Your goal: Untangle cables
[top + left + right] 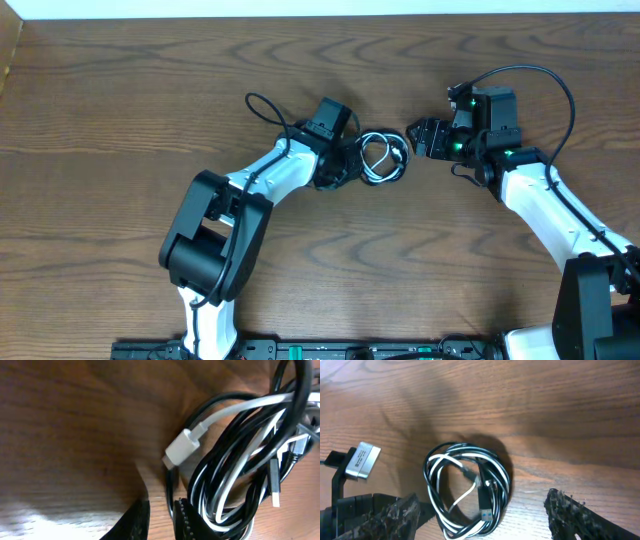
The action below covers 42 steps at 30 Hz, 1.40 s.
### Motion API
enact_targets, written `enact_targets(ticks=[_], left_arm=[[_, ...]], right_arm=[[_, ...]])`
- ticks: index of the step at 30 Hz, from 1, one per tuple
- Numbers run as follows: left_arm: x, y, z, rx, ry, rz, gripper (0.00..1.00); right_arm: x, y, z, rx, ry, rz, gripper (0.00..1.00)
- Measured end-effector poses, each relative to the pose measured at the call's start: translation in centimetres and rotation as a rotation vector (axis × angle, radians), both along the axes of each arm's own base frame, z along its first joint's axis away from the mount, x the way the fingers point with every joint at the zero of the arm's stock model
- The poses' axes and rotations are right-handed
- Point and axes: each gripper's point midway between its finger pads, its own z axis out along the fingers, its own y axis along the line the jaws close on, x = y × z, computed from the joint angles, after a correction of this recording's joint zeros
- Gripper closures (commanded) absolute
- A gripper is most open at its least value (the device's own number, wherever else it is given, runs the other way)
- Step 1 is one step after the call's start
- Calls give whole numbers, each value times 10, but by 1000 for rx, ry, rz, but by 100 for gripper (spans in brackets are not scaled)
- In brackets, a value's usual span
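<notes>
The black and white cables (398,168) lie wound together in one small coil at mid-table. In the left wrist view the white cord (240,409) ends in a white plug (181,447) among black loops. My left gripper (348,166) sits at the coil's left edge. Its jaws (161,520) stand slightly open with only bare wood between them, and the right finger (186,521) lies against the coil's strands. My right gripper (425,138) hovers just right of the coil, wide open (487,517). The coil (504,480) and a black USB plug (485,502) lie on the table beyond and below its fingers, untouched.
The brown wooden table (120,90) stretches around the coil. The left arm's thick black wire (262,105) loops behind its wrist. The right arm's wire (560,85) arcs above its wrist. The left arm's head with a silver block (362,460) faces the right gripper.
</notes>
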Motion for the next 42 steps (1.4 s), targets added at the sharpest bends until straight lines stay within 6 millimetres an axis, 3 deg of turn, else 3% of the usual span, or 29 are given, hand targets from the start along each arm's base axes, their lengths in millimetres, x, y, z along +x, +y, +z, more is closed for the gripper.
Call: enact_targets(ticks=[11, 20, 21, 22, 23, 34, 37, 39, 41, 42], left_arm=[[11, -24, -2, -35, -38, 9, 81], [17, -37, -1, 131, -187, 17, 81], [17, -37, -1, 165, -213, 18, 81], [17, -37, -2, 176, -222, 18, 91], [18, -37, -1, 193, -235, 18, 93], [24, -29, -1, 256, -287, -14, 93], [17, -22, 2, 294, -298, -91, 93], [10, -20, 16, 293, -322, -175, 93], [10, -25, 49, 256, -393, -239, 92], [10, -28, 78, 222, -456, -262, 92]], right_arm=[[-1, -1, -2, -7, 7, -5, 23], [-2, -2, -3, -11, 14, -8, 23], [-3, -2, -4, -12, 20, -8, 23], [-4, -3, -4, -13, 23, -8, 24], [-4, -3, -5, -15, 26, -9, 24], [4, -35, -5, -11, 29, -87, 23], [2, -30, -4, 10, 31, -65, 22], [1, -25, -3, 24, 30, -51, 22], [2, -19, 0, 41, 20, -30, 23], [2, -18, 2, 46, 14, -24, 23]])
